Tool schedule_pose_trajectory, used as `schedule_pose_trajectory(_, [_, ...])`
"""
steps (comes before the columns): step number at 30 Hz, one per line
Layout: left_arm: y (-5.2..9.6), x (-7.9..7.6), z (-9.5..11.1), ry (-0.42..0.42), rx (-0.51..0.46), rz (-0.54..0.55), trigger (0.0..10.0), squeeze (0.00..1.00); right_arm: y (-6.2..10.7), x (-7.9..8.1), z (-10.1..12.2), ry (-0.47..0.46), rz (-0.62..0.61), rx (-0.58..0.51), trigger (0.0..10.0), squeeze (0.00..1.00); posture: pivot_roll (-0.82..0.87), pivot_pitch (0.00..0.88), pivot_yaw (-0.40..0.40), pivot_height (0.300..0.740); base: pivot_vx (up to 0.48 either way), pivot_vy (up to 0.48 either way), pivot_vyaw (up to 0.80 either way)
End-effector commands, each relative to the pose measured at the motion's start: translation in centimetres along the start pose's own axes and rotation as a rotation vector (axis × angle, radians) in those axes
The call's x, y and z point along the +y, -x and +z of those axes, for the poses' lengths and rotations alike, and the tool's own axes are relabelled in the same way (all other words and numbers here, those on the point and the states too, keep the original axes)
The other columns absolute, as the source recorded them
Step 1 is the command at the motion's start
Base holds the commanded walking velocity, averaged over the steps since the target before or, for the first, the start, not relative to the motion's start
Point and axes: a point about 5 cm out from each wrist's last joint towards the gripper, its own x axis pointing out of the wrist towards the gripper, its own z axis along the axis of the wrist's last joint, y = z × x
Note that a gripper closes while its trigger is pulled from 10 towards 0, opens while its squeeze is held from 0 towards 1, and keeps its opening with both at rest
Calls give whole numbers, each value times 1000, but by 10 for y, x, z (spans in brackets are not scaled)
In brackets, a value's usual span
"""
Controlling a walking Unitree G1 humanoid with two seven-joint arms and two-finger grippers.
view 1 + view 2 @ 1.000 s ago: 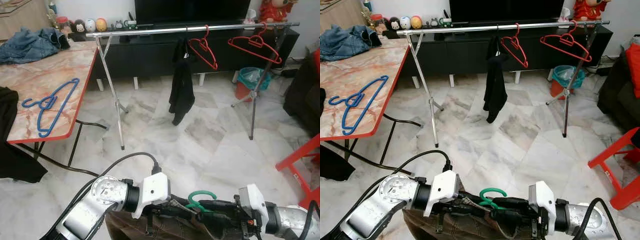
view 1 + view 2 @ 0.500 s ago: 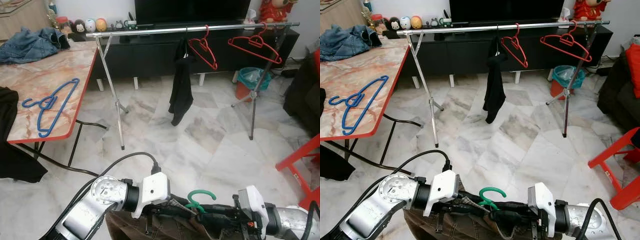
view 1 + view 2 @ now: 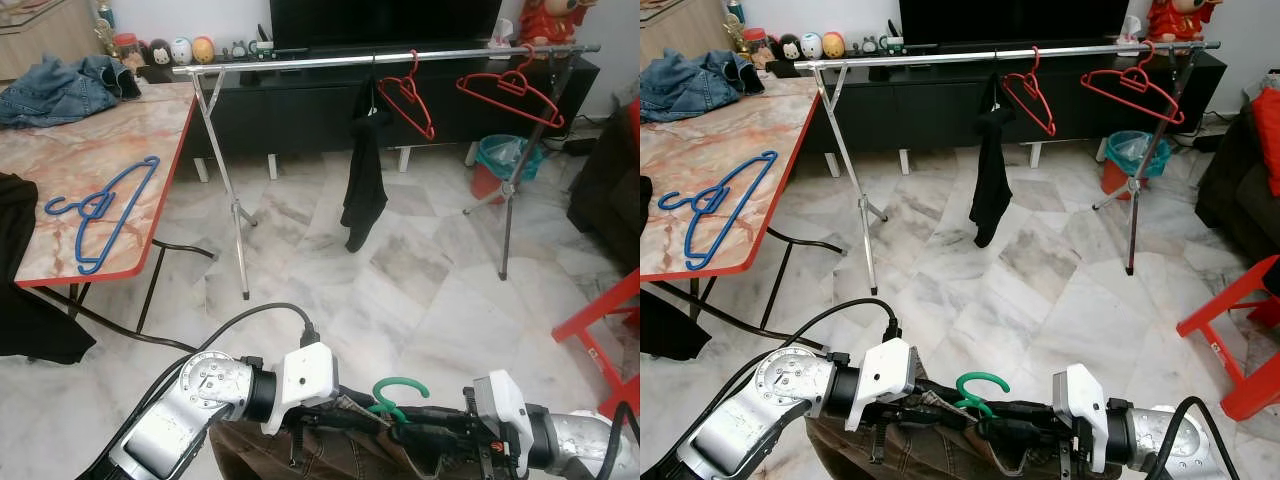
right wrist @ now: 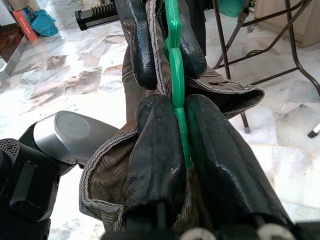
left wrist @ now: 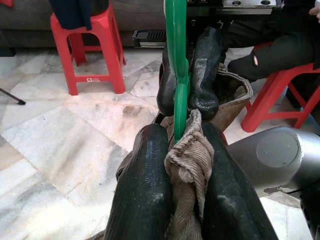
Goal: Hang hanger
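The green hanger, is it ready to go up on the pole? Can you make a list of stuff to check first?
1. Right tool shut on the green hanger: ok.
2. Left tool shut on the brown corduroy garment with the hanger between its fingers: ok.
3. Hook standing up and free above both tools: ok.
4. Open stretch on the silver rail left of the black garment: ok.
5. Rail within reach: not ok, it stands well across the marble floor.
6. Garment seated properly on the hanger's shoulders: cannot tell, it is bunched below the arms.
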Motion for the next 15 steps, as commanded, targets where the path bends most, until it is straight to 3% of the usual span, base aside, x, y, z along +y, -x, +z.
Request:
schedule_pose_trajectory(1, [6, 9, 14, -59, -38, 54, 10000, 0, -1, 1, -4, -12, -2, 15, 0, 0, 4, 23, 21, 740, 0, 0, 0])
schedule_pose_trajectory(7, [7, 9, 12, -54, -34, 49, 10000, 4, 0, 1, -5, -9, -10, 20, 0, 0, 2, 14, 24, 740, 0, 0, 0])
schedule_pose_trajectory(8, [7, 9, 12, -51, -35, 46, 10000, 1000, 0, 1, -5, -9, -10, 20, 0, 0, 2, 13, 25, 740, 0, 0, 0])
schedule_pose_trajectory(13, [7, 10, 13, -54, -37, 59, 10000, 1000, 0, 2, -5, -8, -11, 17, 0, 0, 4, 6, 27, 740, 0, 0, 0])
schedule_pose_trajectory(14, [8, 10, 13, -56, -34, 62, 10000, 522, 0, 2, -5, -7, -11, 17, 0, 0, 5, 5, 27, 740, 0, 0, 0])
schedule_pose_trajectory(15, [8, 10, 13, -56, -32, 61, 10000, 522, -1, 2, -6, -7, -12, 17, 0, 0, 5, 4, 27, 740, 0, 0, 0])
